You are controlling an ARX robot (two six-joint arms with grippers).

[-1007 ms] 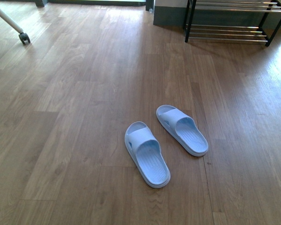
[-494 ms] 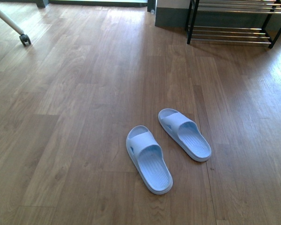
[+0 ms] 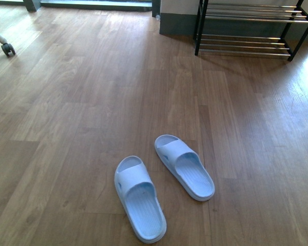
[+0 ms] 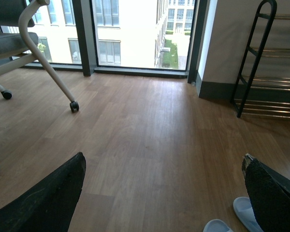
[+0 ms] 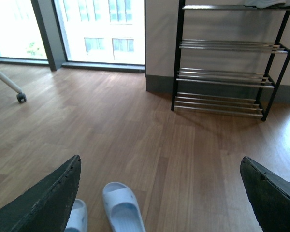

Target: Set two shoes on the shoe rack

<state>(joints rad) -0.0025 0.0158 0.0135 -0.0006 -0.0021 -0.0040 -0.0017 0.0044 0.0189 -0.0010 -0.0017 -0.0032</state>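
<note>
The black shoe rack (image 3: pixel 246 38) with thin chrome bars stands against the far wall at the back right; it also shows in the left wrist view (image 4: pixel 253 58) and the right wrist view (image 5: pixel 227 72). The two shoes are in view in every frame. My left gripper (image 4: pixel 163 159) is open above bare wooden floor, nothing between its black fingers. My right gripper (image 5: pixel 160 159) is open too, holding nothing, well short of the rack. Neither arm shows in the front view.
Two pale blue slide slippers (image 3: pixel 139 205) (image 3: pixel 185 166) lie side by side on the floor in front of me, also in the right wrist view (image 5: pixel 121 205). A white chair leg with a caster (image 4: pixel 74 105) stands at the left, before floor-length windows (image 4: pixel 125 34).
In the front view the slippers have slid down and to the left, the caster has shifted left, and more of the shoe rack has come into view.
</note>
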